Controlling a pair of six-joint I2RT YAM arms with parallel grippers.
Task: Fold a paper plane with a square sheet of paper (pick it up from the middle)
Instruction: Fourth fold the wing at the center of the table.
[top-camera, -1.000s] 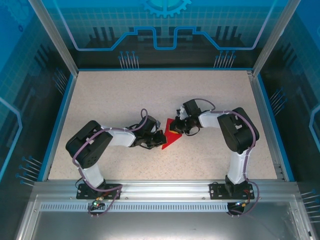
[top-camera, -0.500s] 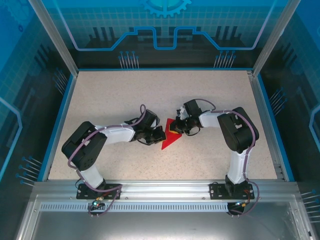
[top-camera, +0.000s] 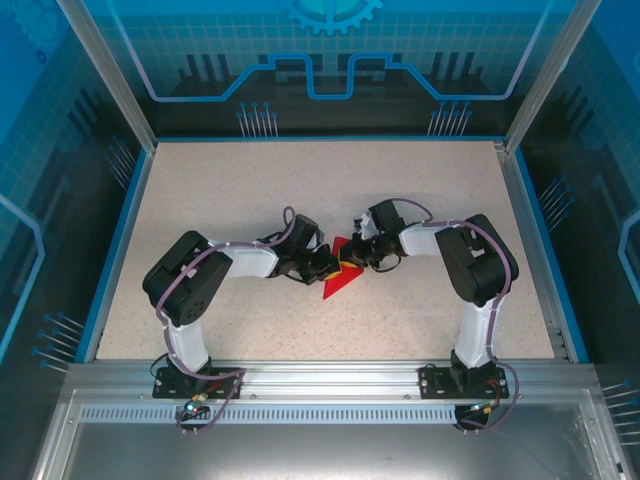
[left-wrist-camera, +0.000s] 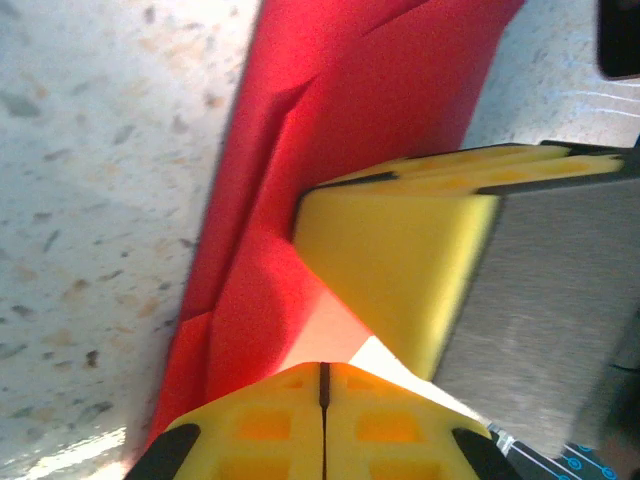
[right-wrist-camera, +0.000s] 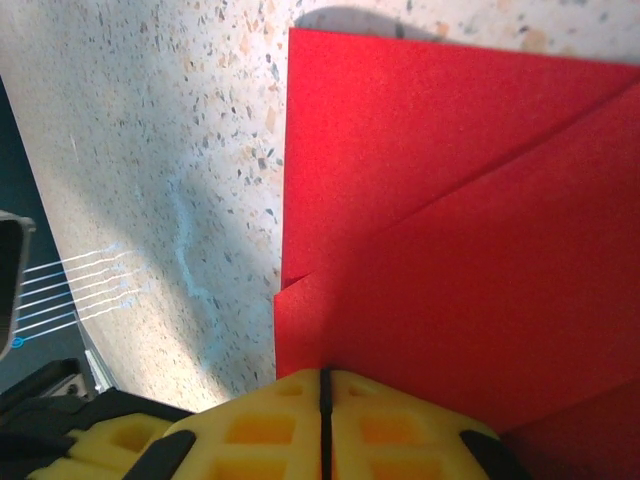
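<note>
Reading the top view from the near edge outward: both arm bases sit on the aluminium rail (top-camera: 320, 372). The left arm (top-camera: 190, 290) has its elbow bent low on the left and the right arm (top-camera: 478, 265) is bent on the right, with both forearms reaching inward to the middle of the speckled table (top-camera: 200, 190). Left gripper (top-camera: 326, 266) and right gripper (top-camera: 357, 258) face each other tip to tip, very close, over the red paper (top-camera: 335, 285). The paper lies on the table at centre, already folded into a tapered shape. Its sharp point is toward the near-left and its wide end is under the two grippers. Left wrist view: left gripper (left-wrist-camera: 323, 390) jaws clenched, yellow fingers pressed together along a thin dark seam, no paper seen between them. The tips sit over the paper (left-wrist-camera: 290, 180), which shows a fold line near its left edge. A yellow pad (left-wrist-camera: 395, 270) of the right gripper is set down on the same paper just ahead of them. Right wrist view: right gripper (right-wrist-camera: 323, 395) jaws likewise clenched, seam closed, nothing pinched between. Its tips sit at the edge of the paper (right-wrist-camera: 450, 230), where overlapping layers and a diagonal fold line are visible, with speckled table surface to the left. Farther out, a blue rim (top-camera: 330, 138) bounds the table's far edge, and behind it stands a blue back panel (top-camera: 330, 60) with line graphics.
</note>
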